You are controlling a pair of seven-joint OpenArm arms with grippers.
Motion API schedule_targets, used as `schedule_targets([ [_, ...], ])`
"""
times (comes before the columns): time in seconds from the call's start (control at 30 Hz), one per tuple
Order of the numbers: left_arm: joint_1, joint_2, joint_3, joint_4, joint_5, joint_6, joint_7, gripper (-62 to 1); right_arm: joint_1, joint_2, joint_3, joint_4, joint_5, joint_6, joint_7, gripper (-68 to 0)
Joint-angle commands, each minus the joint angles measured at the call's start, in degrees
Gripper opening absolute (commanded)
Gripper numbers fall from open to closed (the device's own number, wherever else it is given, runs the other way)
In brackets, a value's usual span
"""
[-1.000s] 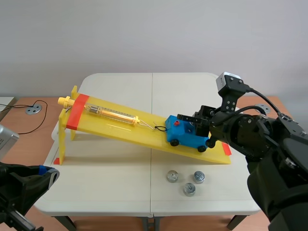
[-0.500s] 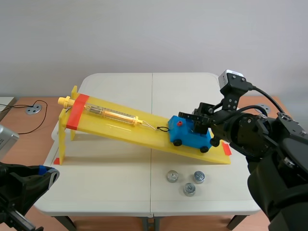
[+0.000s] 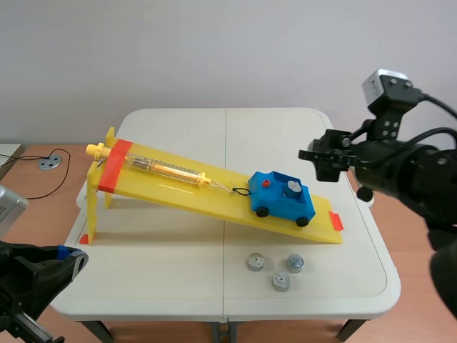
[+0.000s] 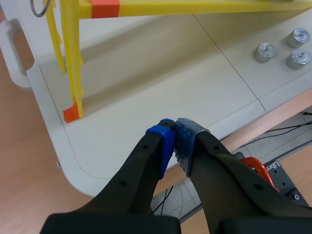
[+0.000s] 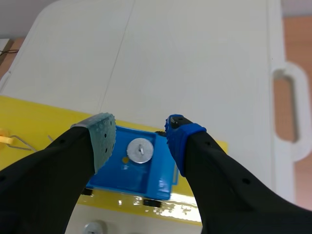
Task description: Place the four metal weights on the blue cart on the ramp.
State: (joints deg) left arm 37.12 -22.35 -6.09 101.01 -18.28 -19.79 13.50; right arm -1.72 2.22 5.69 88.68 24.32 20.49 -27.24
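The blue cart [image 3: 281,199] rests low on the yellow ramp [image 3: 214,191] with one metal weight [image 3: 290,189] standing in its tray. The same weight [image 5: 139,150] shows below my right gripper [image 5: 140,134], which hangs open above the cart [image 5: 139,168]. In the scene view that right gripper [image 3: 320,161] is raised above and to the right of the cart. Three more weights [image 3: 278,269] lie on the table in front of the ramp, also visible as weights [image 4: 285,48] far ahead of my left gripper [image 4: 173,135]. That left gripper is shut on nothing beyond the table's near left edge.
A spring scale [image 3: 164,168] lies along the ramp, hooked to the cart by a thin wire. The ramp's tall leg [image 4: 74,58] with orange tape stands ahead of the left gripper. A cable and a round disc [image 3: 48,163] lie on the floor at the left.
The right gripper has let go of a weight in the cart, opened, and risen up and to the right. The cart slid slightly down the ramp. The left arm stayed still.
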Motion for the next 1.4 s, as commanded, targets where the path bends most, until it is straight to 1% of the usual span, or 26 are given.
schedule_targets([
  [0.0,-1.14,0.37,-0.90,3.50,-3.54,-2.08,-4.63,-57.9,-0.09,6.21,0.42,8.94,4.92,3.48,5.77,-42.4],
  [0.1,-1.14,0.37,-0.90,3.50,-3.54,-2.08,-4.63,-57.9,-4.66,10.27,0.39,12.68,6.25,4.70,4.33,-42.4],
  [0.23,-1.14,0.37,-0.90,3.50,-3.54,-2.08,-4.63,-57.9,-10.78,15.76,0.39,16.46,6.38,4.90,3.93,-42.4],
  [0.33,-1.14,0.37,-0.90,3.50,-3.54,-2.08,-4.63,-57.9,-14.86,19.34,0.39,18.03,6.36,4.92,3.96,-42.4],
  [0.43,-1.14,0.37,-0.90,3.50,-3.54,-2.08,-4.63,-57.9,-17.94,21.55,0.33,18.69,6.34,5.38,3.98,-42.4],
  [0.5,-1.14,0.37,-0.90,3.50,-3.54,-2.08,-4.63,-57.9,-19.32,22.12,0.09,18.69,6.29,6.12,4.02,-42.4],
  [0.57,-1.14,0.39,-0.90,3.50,-3.54,-2.08,-4.63,-57.9,-19.58,22.16,-1.03,18.58,5.62,6.16,4.04,-42.4],
  [0.6,-1.14,0.39,-0.90,3.50,-3.54,-2.08,-4.63,-57.9,-19.52,22.05,-1.97,18.40,4.48,6.16,4.42,-42.4],
  [0.77,-1.14,0.39,-0.90,3.50,-3.54,-2.08,-4.63,-57.9,-18.56,21.73,-8.44,16.15,-2.99,5.81,8.74,-42.5],
  [0.87,-1.16,0.39,-0.90,3.50,-3.54,-2.08,-4.63,-57.9,-16.94,20.22,-11.23,13.42,-6.10,4.24,9.62,-42.5],
  [0.93,-1.14,0.39,-0.90,3.50,-3.54,-2.08,-4.63,-57.9,-15.54,18.78,-12.46,11.28,-7.02,4.15,9.77,-42.5],
  [0.97,-1.14,0.39,-0.90,3.50,-3.54,-2.08,-4.63,-57.9,-14.88,18.03,-13.07,10.19,-8.22,4.11,10.10,-42.5],
  [1.07,-1.14,0.39,-0.90,3.50,-3.54,-2.08,-4.63,-57.9,-13.05,16.37,-14.93,6.84,-10.88,3.04,11.85,-42.4],
  [1.13,-1.14,0.39,-0.90,3.50,-3.54,-2.08,-4.63,-57.9,-11.69,15.41,-16.15,4.70,-12.09,2.91,13.03,-42.4],
  [1.37,-1.14,0.39,-0.90,3.50,-3.54,-2.08,-4.63,-57.9,-8.04,11.89,-19.21,-1.38,-13.38,2.89,14.27,-42.5],
])
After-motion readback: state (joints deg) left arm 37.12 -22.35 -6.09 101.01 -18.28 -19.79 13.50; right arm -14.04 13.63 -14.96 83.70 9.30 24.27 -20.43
